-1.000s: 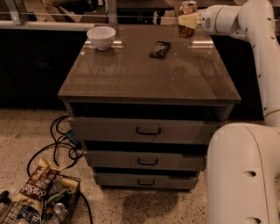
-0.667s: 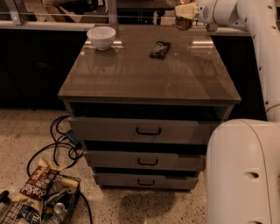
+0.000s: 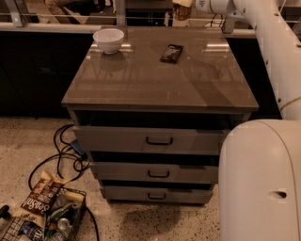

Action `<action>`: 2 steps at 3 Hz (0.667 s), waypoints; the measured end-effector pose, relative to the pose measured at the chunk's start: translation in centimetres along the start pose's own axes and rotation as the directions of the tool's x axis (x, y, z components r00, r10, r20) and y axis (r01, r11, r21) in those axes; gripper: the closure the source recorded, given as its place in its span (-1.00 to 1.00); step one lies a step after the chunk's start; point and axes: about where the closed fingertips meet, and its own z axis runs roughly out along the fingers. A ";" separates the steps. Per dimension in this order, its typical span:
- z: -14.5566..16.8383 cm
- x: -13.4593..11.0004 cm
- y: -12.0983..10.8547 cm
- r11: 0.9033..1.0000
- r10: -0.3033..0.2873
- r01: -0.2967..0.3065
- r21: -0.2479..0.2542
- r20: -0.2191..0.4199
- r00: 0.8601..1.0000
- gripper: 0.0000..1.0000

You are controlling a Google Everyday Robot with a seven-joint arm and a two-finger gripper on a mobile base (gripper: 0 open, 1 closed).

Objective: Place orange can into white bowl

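The white bowl (image 3: pixel 108 40) stands upright on the cabinet top at the far left corner. The orange can (image 3: pixel 181 11) hangs in the air at the top edge of the view, above the far side of the cabinet, right of the bowl; its top is cut off. My gripper (image 3: pixel 184 4) is shut on the can from the right, with the white arm (image 3: pixel 263 33) reaching in from the right.
A flat dark snack-bar wrapper (image 3: pixel 171 53) lies on the brown cabinet top (image 3: pixel 160 84) between bowl and can. The cabinet has three drawers, slightly open. Cables and a wire basket of snacks (image 3: pixel 44 219) lie on the floor at lower left. My white base (image 3: pixel 261 181) fills the lower right.
My gripper has lifted the orange can higher and carried it to the left, toward the bowl's side. The bowl and wrapper have not moved.
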 end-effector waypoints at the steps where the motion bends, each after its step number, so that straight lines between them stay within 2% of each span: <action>1: 1.3 -1.1 3.6 1.000 0.012 -0.011 -0.015 0.019 1.000 1.00; 2: 2.6 -0.6 7.2 0.998 0.027 -0.027 -0.051 0.010 1.000 1.00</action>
